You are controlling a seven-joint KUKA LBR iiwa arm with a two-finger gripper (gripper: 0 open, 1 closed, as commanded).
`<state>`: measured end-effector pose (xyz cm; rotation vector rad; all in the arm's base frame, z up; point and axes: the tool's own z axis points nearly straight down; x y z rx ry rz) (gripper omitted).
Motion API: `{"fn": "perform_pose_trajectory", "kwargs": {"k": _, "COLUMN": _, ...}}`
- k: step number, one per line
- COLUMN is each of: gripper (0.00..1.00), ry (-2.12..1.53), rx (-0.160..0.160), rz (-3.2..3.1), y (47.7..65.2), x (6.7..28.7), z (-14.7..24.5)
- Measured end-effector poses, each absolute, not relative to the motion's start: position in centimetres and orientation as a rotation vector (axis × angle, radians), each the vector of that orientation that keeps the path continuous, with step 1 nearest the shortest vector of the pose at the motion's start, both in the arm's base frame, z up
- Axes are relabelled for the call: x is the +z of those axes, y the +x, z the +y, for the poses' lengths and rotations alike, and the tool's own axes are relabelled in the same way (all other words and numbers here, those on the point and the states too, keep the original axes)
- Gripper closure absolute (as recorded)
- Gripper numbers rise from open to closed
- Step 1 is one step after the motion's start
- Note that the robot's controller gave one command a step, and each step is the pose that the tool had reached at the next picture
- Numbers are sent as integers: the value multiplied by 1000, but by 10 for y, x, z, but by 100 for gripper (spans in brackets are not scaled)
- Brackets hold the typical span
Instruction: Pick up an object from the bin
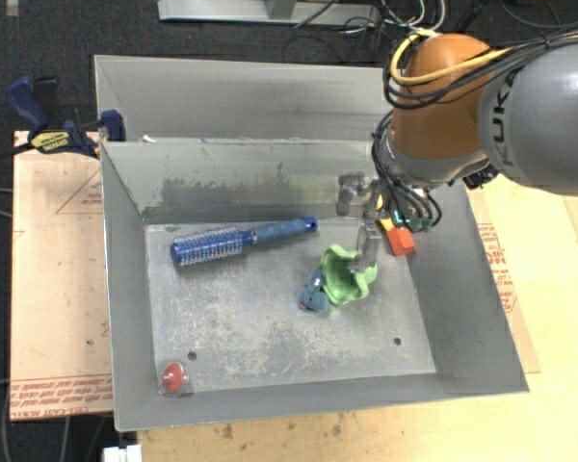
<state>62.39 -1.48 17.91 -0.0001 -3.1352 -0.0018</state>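
**Q:** How do the jaws stand, and what lies at them?

**A:** The gripper (368,256) is low in the bin (125,258), with its tip at the upper right edge of a crumpled green thing (345,279). Whether the jaws are apart or together cannot be told, because the wrist and its cables cover them from above. Nothing can be seen held between them.

**Q:** Where is the green thing, taking the blue hairbrush (241,242) as the reference?

**A:** It lies near the brush's handle end, a little below and to the right of it, and the two do not touch. A small blue piece (315,301) sits against the green thing's lower left side. Together they form a lump slanting from upper right to lower left. From the jaws, the bulk of that lump lies down and to the left.

**Q:** What else is there, and what stays unclear?

**A:** A red ball (173,377) sits well apart from the brush, below its bristle end. It is unclear whether the tip touches the green thing or only stands just beside it.
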Motion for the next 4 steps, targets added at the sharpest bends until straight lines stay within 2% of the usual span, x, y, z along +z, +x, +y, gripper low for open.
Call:
{"fn": "perform_pose_trajectory", "kwargs": {"k": 1, "gripper": 0, "ry": 62, "rx": -1, "rz": -3136, "y": 607, "x": 66, "z": -44}}
{"fn": "perform_pose_trajectory", "kwargs": {"k": 2, "gripper": 100, "ry": 65, "rx": -1, "rz": -3145, "y": 610, "x": 71, "z": -43}}
{"fn": "perform_pose_trajectory", "kwargs": {"k": 3, "gripper": 100, "ry": 60, "rx": 2, "rz": -3153, "y": 616, "x": 187, "z": -66}}
{"fn": "perform_pose_trajectory", "kwargs": {"k": 4, "gripper": 100, "ry": 59, "rx": 3, "rz": -3154, "y": 612, "x": 279, "z": -71}}
